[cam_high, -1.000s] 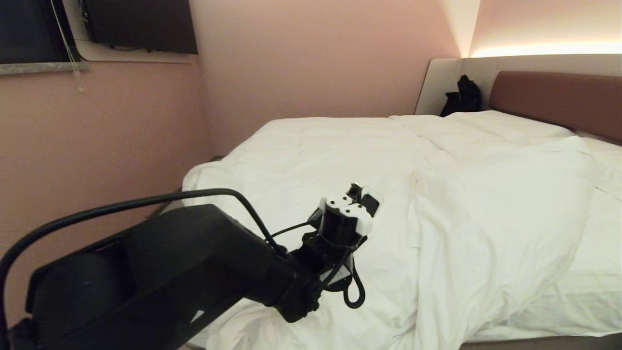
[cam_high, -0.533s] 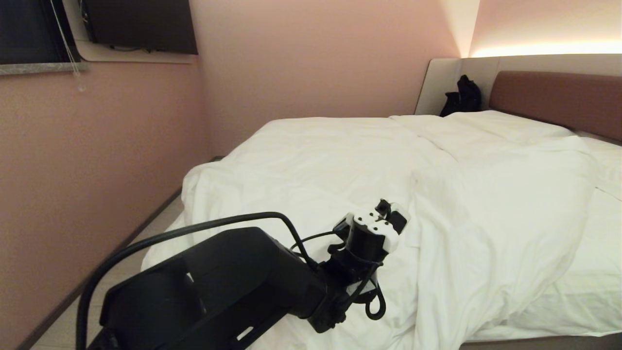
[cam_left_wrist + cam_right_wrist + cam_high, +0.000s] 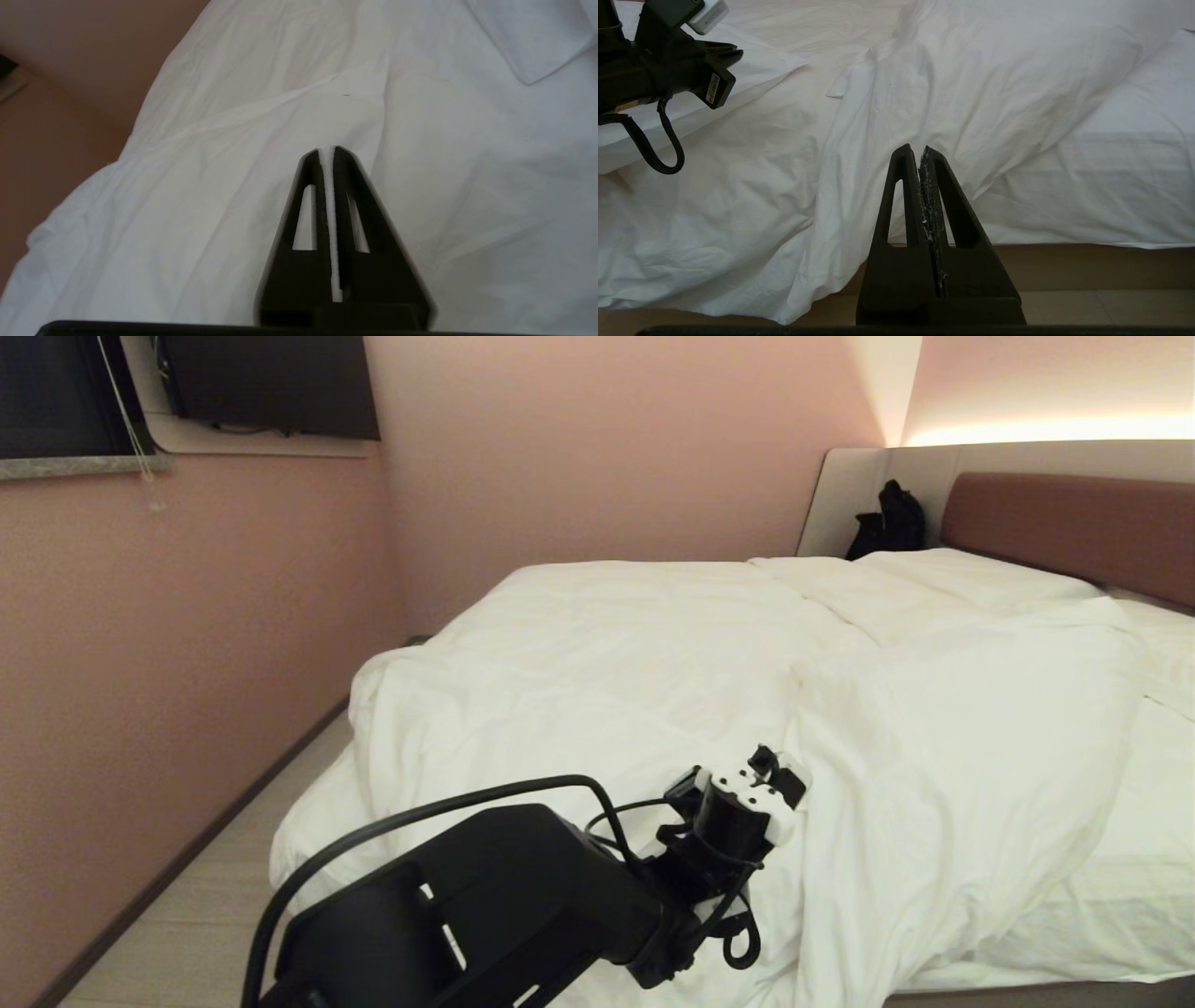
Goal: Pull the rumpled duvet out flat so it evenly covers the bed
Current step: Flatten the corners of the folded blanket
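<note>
White duvet [image 3: 653, 653]: rumpled across the bed [image 3: 1027, 994], folded back on itself near the middle, one edge hanging over the near side.
Left gripper [image 3: 327, 150]: above the duvet beside the folded edge; jaws parted by a thin slit, nothing between them.
Right gripper [image 3: 920, 148]: low by the near side of the bed, jaws pressed together, empty.
Headboard [image 3: 1074, 523]: brown, padded, at the right side.

One duvet [image 3: 653, 691], one bed [image 3: 1046, 896], one black bag [image 3: 892, 523], two grippers [image 3: 327, 151] visible.
</note>
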